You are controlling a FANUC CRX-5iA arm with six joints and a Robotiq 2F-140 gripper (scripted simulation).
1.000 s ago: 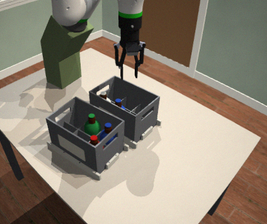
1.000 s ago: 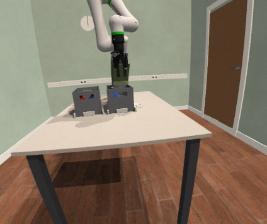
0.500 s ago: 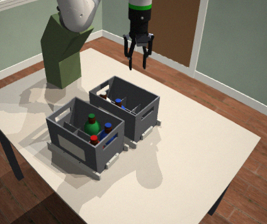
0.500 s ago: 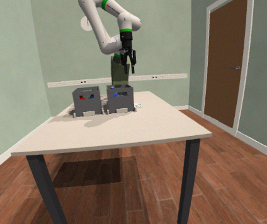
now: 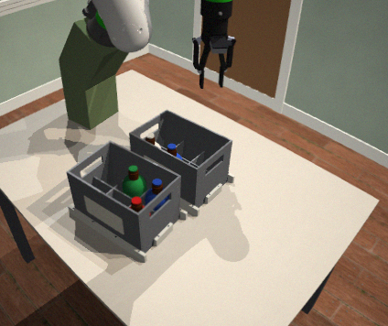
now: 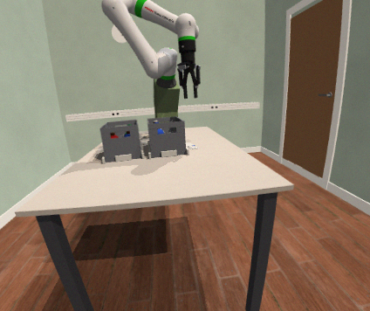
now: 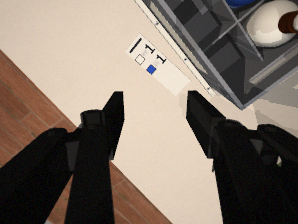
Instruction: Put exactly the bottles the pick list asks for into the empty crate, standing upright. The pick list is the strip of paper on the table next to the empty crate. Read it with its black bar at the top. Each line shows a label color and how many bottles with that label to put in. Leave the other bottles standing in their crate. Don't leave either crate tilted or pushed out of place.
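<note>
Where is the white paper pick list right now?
In the wrist view, the white paper pick list lies on the table beside the grey plastic crate, left of it.

Two crates stand on one tabletop (image 5: 297, 206) (image 6: 174, 175) (image 7: 50, 40), nearer its far edge than its near edge in the exterior view: the left-edge crate (image 5: 160, 229) (image 6: 121, 146) shows three bottles, one green (image 5: 134, 185), one blue (image 5: 156, 199) (image 6: 127, 135) and one red-capped (image 5: 136, 203) (image 6: 114, 136), and the right-edge crate (image 5: 212, 185) (image 6: 167, 145) (image 7: 242, 106) shows two, one white (image 5: 151, 138) (image 7: 267, 25) and one blue (image 5: 172, 148) (image 6: 161, 131) (image 7: 241, 1). That makes five bottles in sight. One paper strip (image 6: 193, 147) (image 7: 170, 79) lies between the second crate and the tabletop's right edge, with two lines, white one and blue one.
</note>
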